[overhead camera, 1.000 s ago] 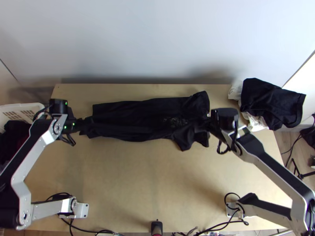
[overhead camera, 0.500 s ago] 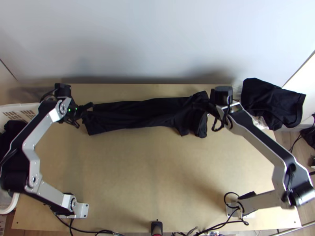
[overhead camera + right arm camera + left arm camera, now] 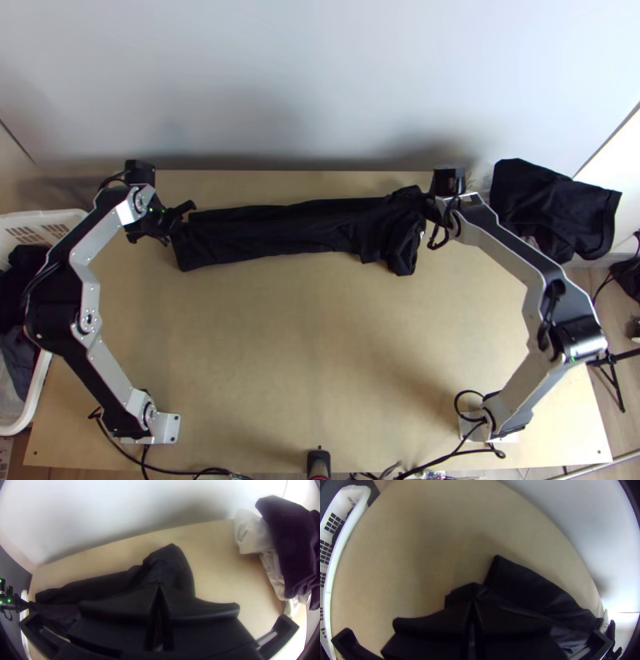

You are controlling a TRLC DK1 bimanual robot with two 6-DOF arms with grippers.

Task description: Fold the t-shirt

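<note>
The black t-shirt [image 3: 280,233] lies as a long narrow strip across the back of the table, folded over lengthwise, its sleeve end bunched at the right. My left gripper [image 3: 178,220] is at the strip's left end; in the left wrist view my left gripper [image 3: 472,605] is shut on the cloth, with the shirt's hem corner [image 3: 498,563] lying just beyond. At the strip's right end stands my right gripper [image 3: 428,206]. Seen from the right wrist, my right gripper [image 3: 159,590] is shut on the shirt [image 3: 170,563] near the sleeve end.
Dark and pale clothes [image 3: 552,210] lie heaped at the back right corner. A white basket [image 3: 40,220] with dark cloth stands off the left edge. The wall rises behind the table [image 3: 320,360], and bare wood spreads in front of the shirt.
Both grippers have moved toward the back of the table, taking the shirt's front edge with them. The shirt is now a narrower strip, and both arms have drawn up into a more bent pose.
</note>
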